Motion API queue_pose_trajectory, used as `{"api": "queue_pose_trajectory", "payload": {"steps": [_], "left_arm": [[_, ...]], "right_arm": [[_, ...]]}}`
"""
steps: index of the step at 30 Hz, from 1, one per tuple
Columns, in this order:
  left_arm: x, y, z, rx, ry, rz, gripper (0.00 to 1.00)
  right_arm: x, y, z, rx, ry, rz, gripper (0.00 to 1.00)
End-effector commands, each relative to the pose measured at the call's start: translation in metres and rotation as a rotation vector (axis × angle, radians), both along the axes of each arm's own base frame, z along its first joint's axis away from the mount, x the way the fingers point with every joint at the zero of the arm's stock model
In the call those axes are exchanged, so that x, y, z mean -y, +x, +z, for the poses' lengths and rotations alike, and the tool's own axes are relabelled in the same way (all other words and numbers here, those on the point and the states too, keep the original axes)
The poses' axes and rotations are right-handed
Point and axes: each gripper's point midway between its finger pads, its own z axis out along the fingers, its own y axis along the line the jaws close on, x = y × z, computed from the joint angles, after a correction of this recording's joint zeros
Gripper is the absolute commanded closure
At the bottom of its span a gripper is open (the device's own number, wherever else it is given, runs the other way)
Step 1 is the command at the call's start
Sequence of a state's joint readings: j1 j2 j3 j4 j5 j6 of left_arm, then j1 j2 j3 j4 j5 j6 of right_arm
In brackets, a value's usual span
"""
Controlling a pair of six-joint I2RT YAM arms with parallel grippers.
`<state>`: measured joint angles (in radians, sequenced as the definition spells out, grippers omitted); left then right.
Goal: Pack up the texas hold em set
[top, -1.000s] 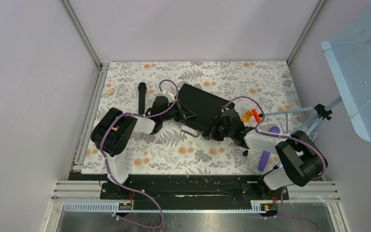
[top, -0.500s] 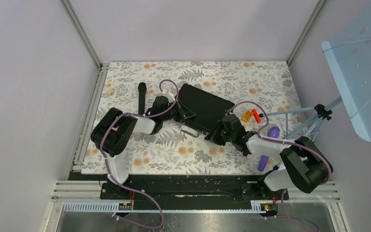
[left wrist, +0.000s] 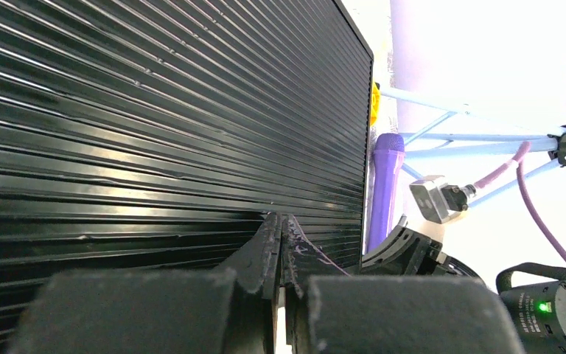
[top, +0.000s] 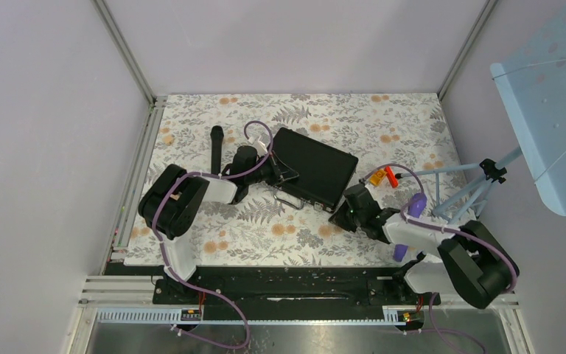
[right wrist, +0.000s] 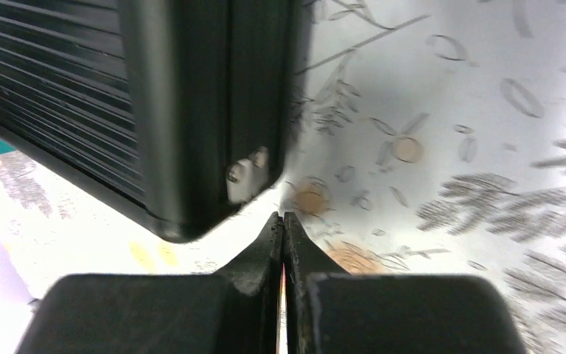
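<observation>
Three lilac walls [top: 287, 44] enclose the floral table [top: 405, 122] under the briefcase [top: 313, 166].

A black microphone [top: 216, 147] lies lengthwise on the fern-and-flower printed cloth [top: 383, 118], toward its left side. Near the right side, a small orange block [top: 376, 177] and a red piece [top: 391, 175] sit just beside each other. A purple microphone [top: 417, 203] lies closer in, near a pale blue tripod [top: 479, 184]. A perforated blue panel [top: 553, 96] fills the upper right corner.
</observation>
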<state>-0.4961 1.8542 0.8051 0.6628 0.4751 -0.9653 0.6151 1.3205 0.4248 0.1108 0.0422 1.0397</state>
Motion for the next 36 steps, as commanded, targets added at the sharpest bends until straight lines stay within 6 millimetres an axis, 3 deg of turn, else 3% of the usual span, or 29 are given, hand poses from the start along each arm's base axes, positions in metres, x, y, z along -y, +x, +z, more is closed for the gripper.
{"api": "queue_pose_trajectory", "payload": {"steps": [1,5,9,12,14,17,20,21,27,30,36], "left_arm": [[-0.008,-0.014,-0.016,-0.041,0.089,-0.021,1.00],[-0.012,-0.009,0.021,0.037,0.118,-0.012,1.00],[-0.030,-0.006,0.060,0.087,0.217,0.040,1.00],[-0.057,-0.009,0.092,0.120,0.314,0.135,0.98],[-0.084,-0.016,0.109,0.139,0.383,0.229,0.88],[-0.130,-0.035,0.124,0.170,0.475,0.372,0.44],[-0.167,-0.065,0.133,0.202,0.528,0.452,0.12],[-0.176,-0.073,0.125,0.188,0.561,0.459,0.04],[-0.218,-0.127,0.108,0.187,0.616,0.493,0.01],[-0.237,-0.141,0.110,0.191,0.612,0.566,0.01],[-0.252,-0.152,0.120,0.224,0.581,0.639,0.01]], "right_arm": [[0.038,-0.013,-0.002,0.036,-0.164,0.016,1.00],[0.029,0.001,0.054,0.215,-0.132,0.100,1.00],[0.036,0.005,0.099,0.330,-0.182,0.166,1.00],[0.030,0.000,0.122,0.432,-0.181,0.286,0.86],[0.034,-0.003,0.133,0.485,-0.196,0.313,0.65],[0.057,-0.002,0.141,0.544,-0.257,0.235,0.44],[0.078,-0.002,0.146,0.627,-0.294,0.145,0.13],[0.086,-0.002,0.143,0.653,-0.312,0.123,0.03],[0.120,-0.003,0.132,0.795,-0.382,-0.016,0.01],[0.132,-0.004,0.126,0.851,-0.376,-0.093,0.01],[0.149,-0.006,0.124,0.904,-0.358,-0.211,0.00]]}}
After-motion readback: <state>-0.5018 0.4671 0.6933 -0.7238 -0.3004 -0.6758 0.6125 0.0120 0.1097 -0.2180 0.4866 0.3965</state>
